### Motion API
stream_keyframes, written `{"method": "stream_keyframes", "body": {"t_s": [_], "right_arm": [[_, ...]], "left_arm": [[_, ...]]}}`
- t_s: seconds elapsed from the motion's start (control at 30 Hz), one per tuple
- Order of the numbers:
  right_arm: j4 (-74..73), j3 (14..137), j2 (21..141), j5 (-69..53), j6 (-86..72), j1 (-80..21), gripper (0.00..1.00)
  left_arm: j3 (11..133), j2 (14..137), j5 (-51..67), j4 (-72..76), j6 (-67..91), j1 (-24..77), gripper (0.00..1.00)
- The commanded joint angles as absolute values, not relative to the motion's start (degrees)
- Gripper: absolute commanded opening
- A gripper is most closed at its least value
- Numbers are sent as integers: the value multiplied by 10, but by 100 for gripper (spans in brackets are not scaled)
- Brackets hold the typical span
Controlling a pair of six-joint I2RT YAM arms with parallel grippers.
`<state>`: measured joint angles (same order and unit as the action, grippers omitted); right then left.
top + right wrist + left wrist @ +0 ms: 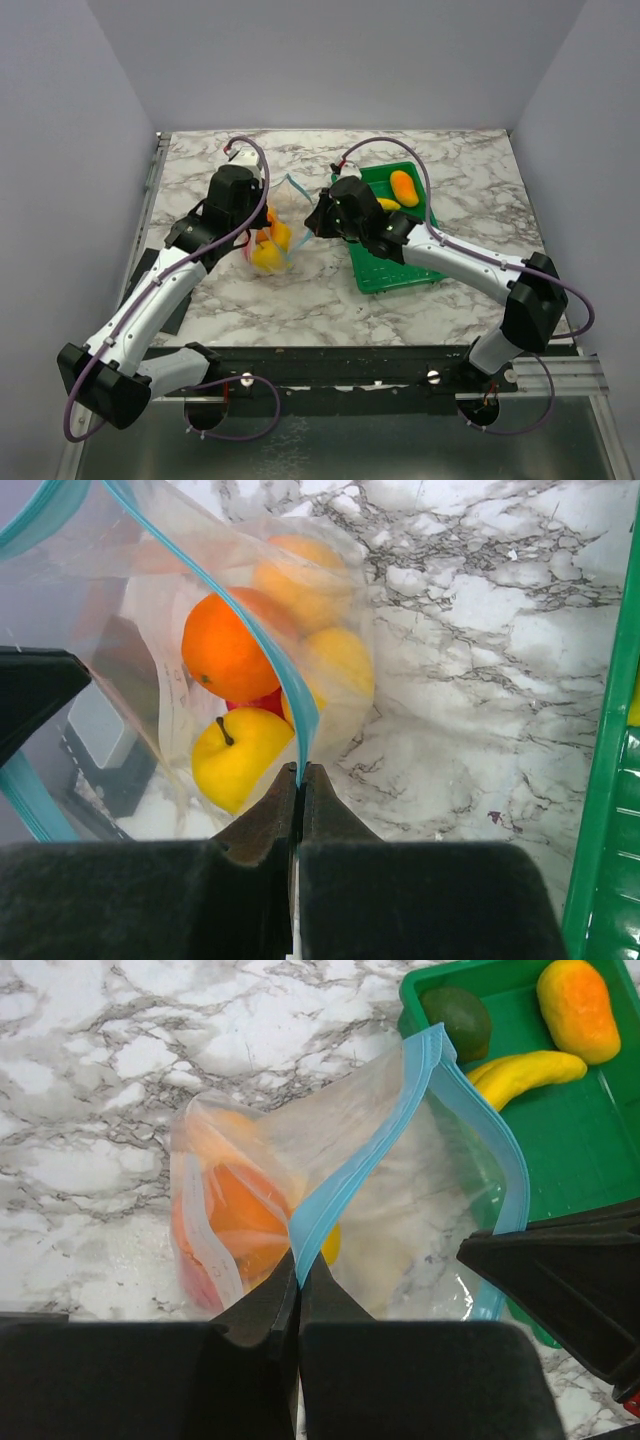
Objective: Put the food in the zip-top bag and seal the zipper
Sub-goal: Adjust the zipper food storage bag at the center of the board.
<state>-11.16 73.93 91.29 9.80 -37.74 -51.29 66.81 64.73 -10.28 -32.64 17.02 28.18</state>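
The clear zip-top bag (277, 243) is held between my two grippers with its mouth open. Its light blue zipper (372, 1156) runs up from my left gripper (298, 1260), which is shut on one side of the strip. My right gripper (301, 772) is shut on the other side of the zipper (262, 640). Inside the bag lie an orange (222, 645), a yellow fruit with a stem (238, 756), a red piece (256, 702) and more yellow-orange fruit. A banana (525, 1072), a dark green piece (458, 1018) and an orange-yellow piece (578, 1008) lie in the green tray (585, 1155).
The green tray (395, 270) sits on the marble table right of the bag, under the right arm. The right gripper's black fingers (570, 1280) show at the right of the left wrist view. A dark mat (175, 305) lies under the left arm.
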Motion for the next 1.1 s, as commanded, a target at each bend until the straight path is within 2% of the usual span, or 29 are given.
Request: {"method": "stream_keyframes", "body": {"t_s": [0.0,0.13,0.3,0.43,0.57,0.7,0.87,1.07], "right_arm": [[-94,727,919,92,-385,-515,1],[-98,719,915,92,-376,-515,1],[-103,718,906,94,-371,-515,8],[-115,722,888,109,-367,-515,23],[-137,730,856,139,-355,-515,44],[-165,737,821,196,-339,-515,61],[-199,744,789,266,-322,-514,67],[-210,735,782,303,-321,-500,68]], "left_arm": [[630,645,-71,-289,165,280,0],[607,642,-60,-275,166,280,0],[588,626,-59,-263,167,280,0],[571,610,-64,-255,166,280,0],[562,598,-74,-251,163,280,0],[557,590,-82,-251,162,281,0],[556,586,-86,-250,160,280,0],[553,582,-90,-250,162,280,0]]}}
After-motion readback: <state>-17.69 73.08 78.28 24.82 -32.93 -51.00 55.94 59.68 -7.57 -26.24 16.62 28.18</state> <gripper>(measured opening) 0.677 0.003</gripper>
